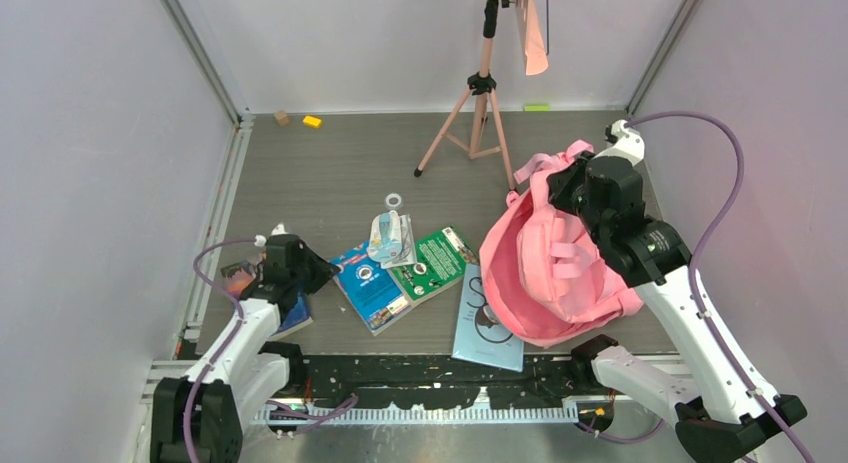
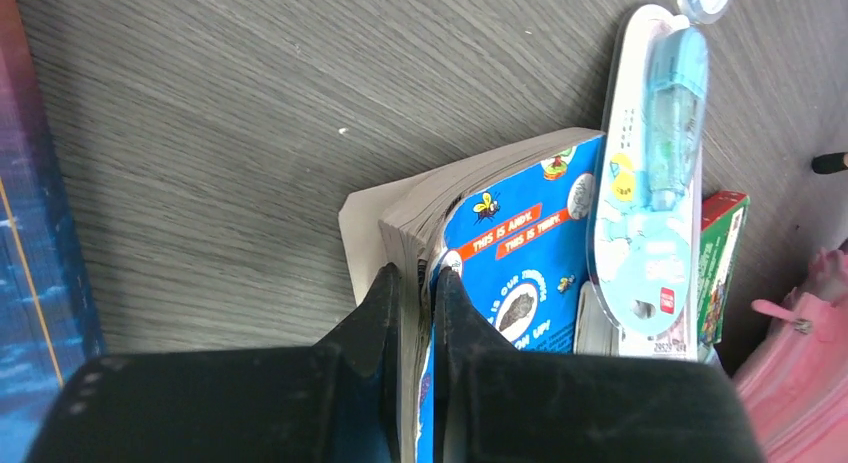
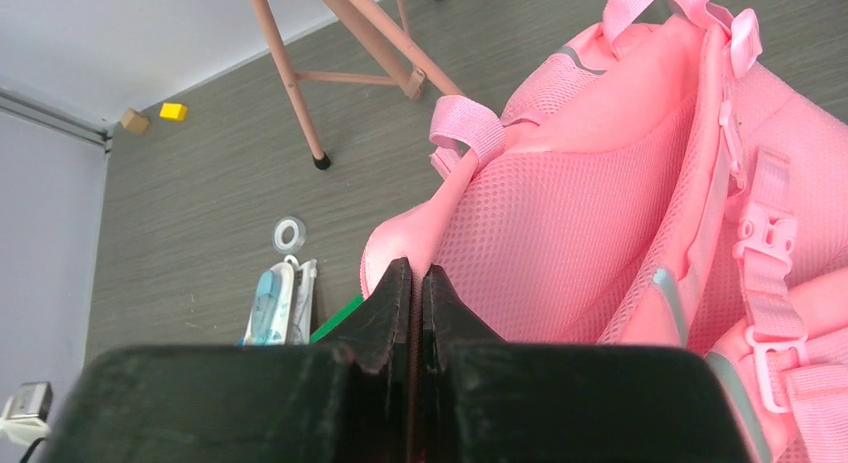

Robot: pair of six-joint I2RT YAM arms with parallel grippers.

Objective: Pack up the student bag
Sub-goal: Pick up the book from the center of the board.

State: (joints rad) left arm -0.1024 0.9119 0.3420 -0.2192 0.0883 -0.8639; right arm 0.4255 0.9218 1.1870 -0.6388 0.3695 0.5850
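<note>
The pink student bag (image 1: 555, 268) lies at the right of the table, its mouth facing left. My right gripper (image 1: 557, 188) is shut on the bag's upper rim; in the right wrist view the fingertips (image 3: 415, 273) pinch pink fabric of the bag (image 3: 600, 203). My left gripper (image 1: 312, 273) is shut on the left end of a blue children's book (image 1: 372, 288). In the left wrist view the gripper (image 2: 418, 278) clamps the cover and pages of this book (image 2: 520, 253). A correction tape pack (image 1: 390, 238) lies on the books.
A green book (image 1: 432, 265) lies beside the blue one, and a pale blue book (image 1: 488, 328) lies at the bag's near left. A dark blue book (image 1: 292, 318) lies under my left arm. A tape ring (image 1: 393, 200), pink tripod (image 1: 480, 113), yellow block (image 1: 312, 121) and wooden block (image 1: 282, 117) stand further back.
</note>
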